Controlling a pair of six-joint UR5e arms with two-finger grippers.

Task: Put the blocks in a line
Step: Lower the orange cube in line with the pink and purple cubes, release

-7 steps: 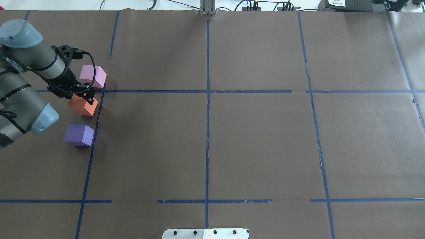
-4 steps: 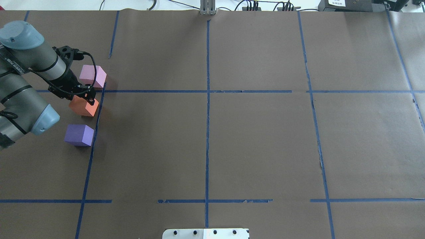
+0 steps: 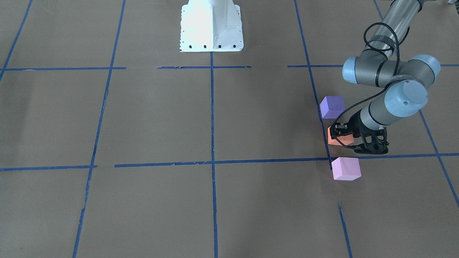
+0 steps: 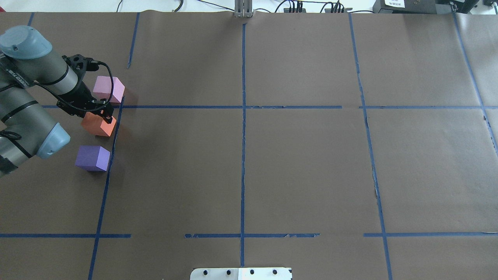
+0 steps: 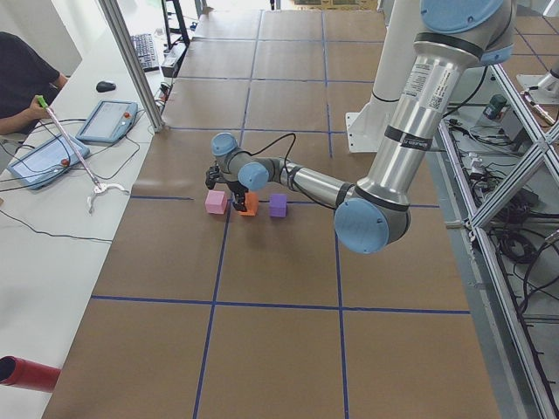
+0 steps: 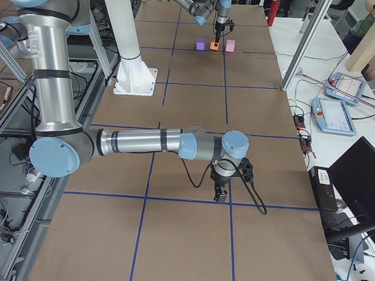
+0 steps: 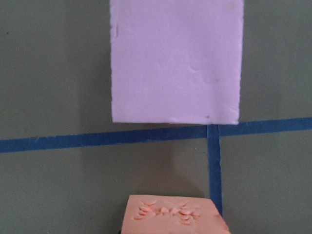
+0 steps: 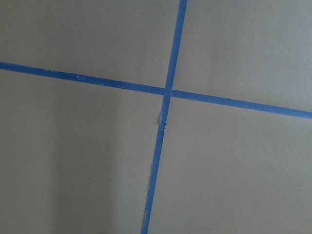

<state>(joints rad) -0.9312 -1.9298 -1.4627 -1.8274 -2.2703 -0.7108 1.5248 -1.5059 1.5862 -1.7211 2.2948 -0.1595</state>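
Note:
Three cubes stand in a rough row along a blue tape line at the table's left. The pale pink-lilac block (image 4: 102, 86) is farthest, the orange block (image 4: 97, 125) in the middle, the dark violet-blue block (image 4: 92, 158) nearest. My left gripper (image 4: 102, 114) points down with its fingers on either side of the orange block (image 3: 333, 141) and is opening. The left wrist view shows the orange block's dented top (image 7: 173, 217) below the pink block (image 7: 175, 61). My right gripper (image 6: 221, 193) hangs over bare paper far from the blocks; I cannot tell its state.
Brown paper with a grid of blue tape lines (image 4: 243, 107) covers the table. The robot's white base plate (image 3: 211, 27) sits at the near middle edge. A side table with tablets (image 5: 105, 118) and an operator stands beyond the far edge.
My left gripper and the orange block have shifted slightly to the right, toward the tape line. The pink and violet blocks have not moved.

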